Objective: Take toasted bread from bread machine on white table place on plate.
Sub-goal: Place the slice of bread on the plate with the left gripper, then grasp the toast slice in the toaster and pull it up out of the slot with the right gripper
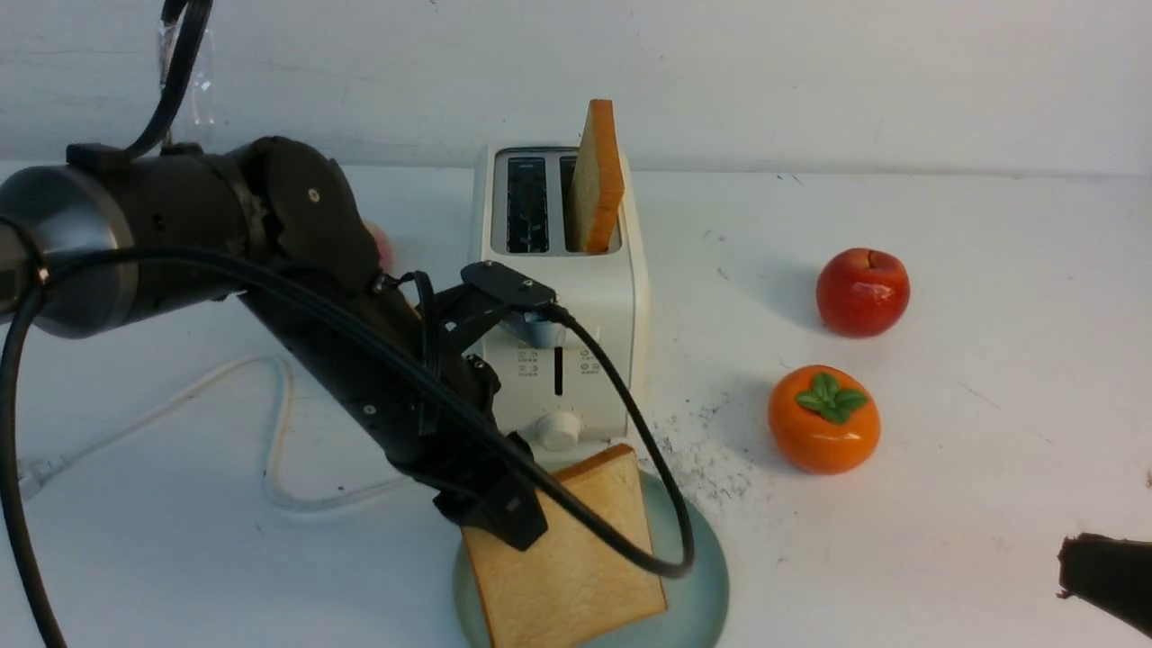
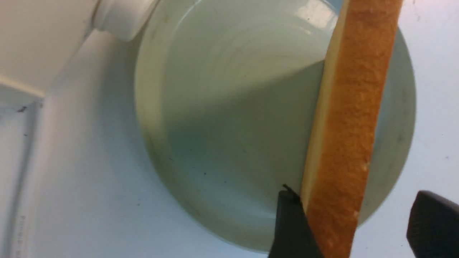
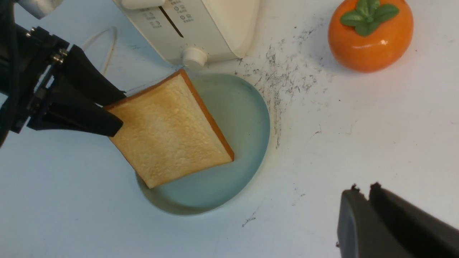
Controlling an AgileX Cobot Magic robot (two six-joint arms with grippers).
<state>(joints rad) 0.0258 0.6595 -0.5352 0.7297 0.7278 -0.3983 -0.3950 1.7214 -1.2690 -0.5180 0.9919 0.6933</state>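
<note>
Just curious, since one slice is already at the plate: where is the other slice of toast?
The other slice stands upright in the bread machine's right slot, centre of the front view, beyond the plate.

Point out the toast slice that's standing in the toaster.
The upright slice, standing in the right-hand slot of the toaster at the back. The other slice leans tilted over the plate at the left gripper.

I read no text anywhere; printed icons (image 3: 184, 17) on bread machine (image 1: 594, 297) front too tiny for me.
</note>
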